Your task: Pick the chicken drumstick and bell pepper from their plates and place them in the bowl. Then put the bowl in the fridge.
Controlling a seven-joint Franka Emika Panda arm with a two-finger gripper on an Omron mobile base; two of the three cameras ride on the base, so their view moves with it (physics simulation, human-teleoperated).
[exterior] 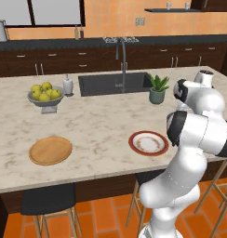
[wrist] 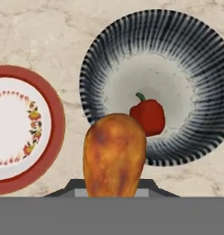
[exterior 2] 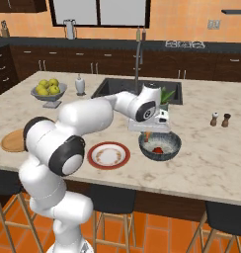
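Now | arm bent forward | hand (exterior 2: 149, 131) above bowl (exterior 2: 168, 148), clamping chicken drumstick (wrist: 114, 156) | bell pepper (wrist: 148, 114) inside bowl

The white arm (exterior 2: 83, 118) rises from 7 o'clock in the right base view, bends at a dark elbow joint, then reaches toward 3 o'clock, wrist turned down. The gripper (exterior 2: 149, 133) points straight down, its jaws closed on the drumstick (wrist: 114, 156), which hangs thick end down. In the left base view the arm (exterior: 199, 125) stands folded at 4 o'clock.
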